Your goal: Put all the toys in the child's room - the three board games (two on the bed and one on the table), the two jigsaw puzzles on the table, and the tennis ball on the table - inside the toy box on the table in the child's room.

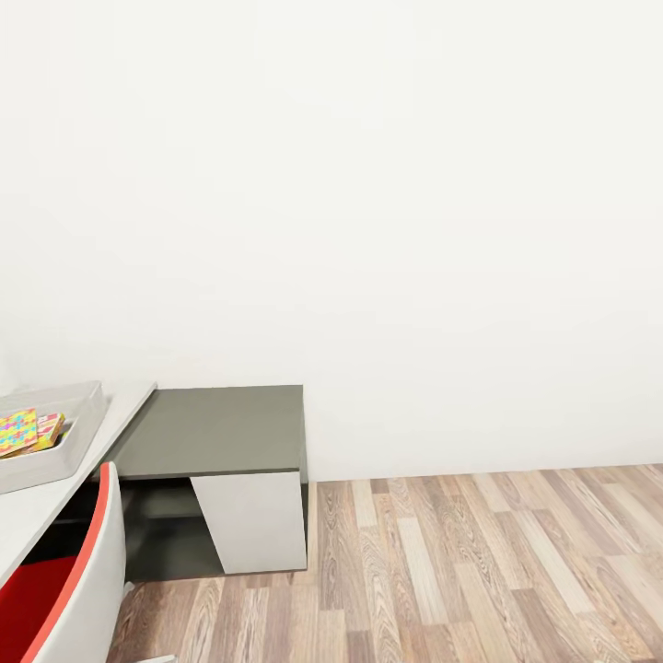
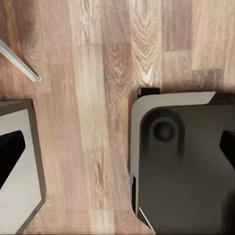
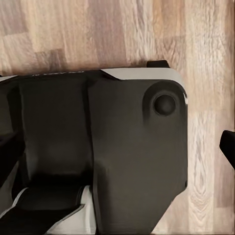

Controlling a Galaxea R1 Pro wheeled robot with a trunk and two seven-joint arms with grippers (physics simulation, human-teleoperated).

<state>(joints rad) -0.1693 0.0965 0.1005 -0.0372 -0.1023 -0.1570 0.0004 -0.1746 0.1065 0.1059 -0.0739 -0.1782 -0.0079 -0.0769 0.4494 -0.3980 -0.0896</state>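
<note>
At about eight o'clock in the head view the toy box (image 1: 64, 433) sits on the table (image 1: 37, 506) holding the jigsaw puzzles (image 1: 23, 431), beside a dark grey unit (image 1: 216, 433) and a red chair (image 1: 55, 589); whether either gripper's jaws are open cannot be told.
</note>
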